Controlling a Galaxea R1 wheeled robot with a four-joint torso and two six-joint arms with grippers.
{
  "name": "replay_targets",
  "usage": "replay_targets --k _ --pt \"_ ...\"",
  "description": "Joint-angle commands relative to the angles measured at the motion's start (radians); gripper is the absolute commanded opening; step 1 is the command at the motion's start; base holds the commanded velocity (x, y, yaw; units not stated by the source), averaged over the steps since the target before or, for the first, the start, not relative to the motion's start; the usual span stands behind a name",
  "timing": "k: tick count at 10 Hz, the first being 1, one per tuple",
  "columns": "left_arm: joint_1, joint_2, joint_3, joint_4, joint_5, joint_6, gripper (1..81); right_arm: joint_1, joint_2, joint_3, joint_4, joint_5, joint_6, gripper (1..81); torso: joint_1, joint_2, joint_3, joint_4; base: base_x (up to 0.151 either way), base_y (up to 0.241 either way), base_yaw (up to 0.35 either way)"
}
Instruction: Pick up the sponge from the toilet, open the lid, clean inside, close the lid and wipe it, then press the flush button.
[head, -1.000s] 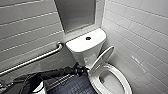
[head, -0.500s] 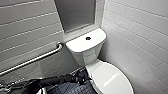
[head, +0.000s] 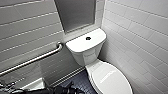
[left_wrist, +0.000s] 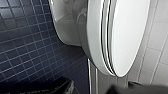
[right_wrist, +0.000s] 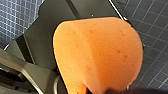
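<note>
The white toilet stands in the corner with its lid down over the bowl. In the left wrist view the lid shows edge-on, lying flat on the seat, with my left gripper a short way off and nothing in it. The orange sponge is held close to the camera in the right wrist view, bent and pinched where my right gripper is shut on it, above the floor. A dark round flush button sits on the tank top.
A metal grab bar runs along the tiled wall left of the tank. The floor is dark blue small tile. A white object sits low beside the wall, and a dark arm crosses the bottom edge. Tiled wall hems the toilet's other side.
A second ago the lid stood up with the seat and bowl showing. It came down half a second ago and lies closed now.
</note>
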Motion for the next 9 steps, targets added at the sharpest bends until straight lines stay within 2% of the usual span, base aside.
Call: replay_targets --k 1,3,4,6,9 --pt "0.119 -0.189 0.226 0.144 0.065 0.101 81.1 -0.031 -0.075 0.144 0.113 -0.114 -0.151 1.0 0.000 0.000 0.000 0.000 0.000 0.000 0.000" --pt "0.280 -0.273 0.286 0.154 0.052 0.221 81.1 -0.022 -0.115 0.224 -0.018 -0.119 -0.148 1.0 0.000 0.000 0.000 0.000 0.000 0.000 0.000" --pt "0.354 -0.306 0.310 0.154 0.039 0.278 81.1 -0.017 -0.122 0.241 -0.020 -0.115 -0.148 1.0 0.000 0.000 0.000 0.000 0.000 0.000 0.000" --pt "0.514 -0.349 0.340 0.154 -0.102 0.393 81.1 -0.016 -0.127 0.249 -0.012 -0.075 -0.144 1.0 0.000 0.000 0.000 0.000 0.000 0.000 0.000" --pt "0.684 -0.329 0.326 0.157 -0.190 0.484 81.1 -0.003 -0.211 0.377 -0.020 -0.073 -0.140 1.0 0.000 0.000 0.000 0.000 0.000 0.000 0.000"
